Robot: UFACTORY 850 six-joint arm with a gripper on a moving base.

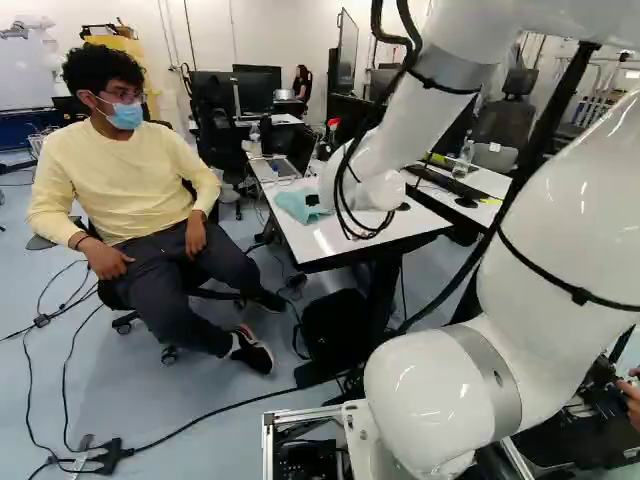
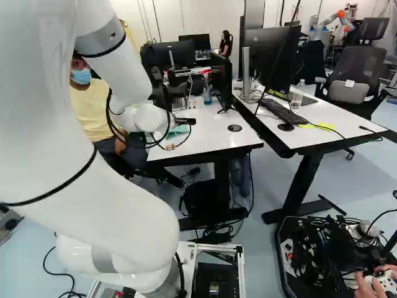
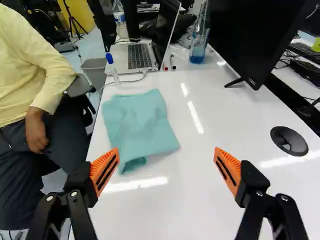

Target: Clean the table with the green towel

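A robotics lab with office furnishings: a white robot arm (image 1: 430, 400) reaches over a white surface (image 3: 200, 190), with another robot (image 2: 332, 21) in the background of the right base view. Monitors (image 2: 270, 56), a laptop (image 3: 139, 56), a keyboard (image 2: 286, 112) and an office chair (image 2: 355, 77) share the room with cables (image 1: 112, 456) strewn across the floor (image 1: 200, 382).

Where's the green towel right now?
In the wrist view, the green towel lies on the white table ahead of the open fingers, short of the laptop.

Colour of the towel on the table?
Light teal towel; shows best in the wrist view.
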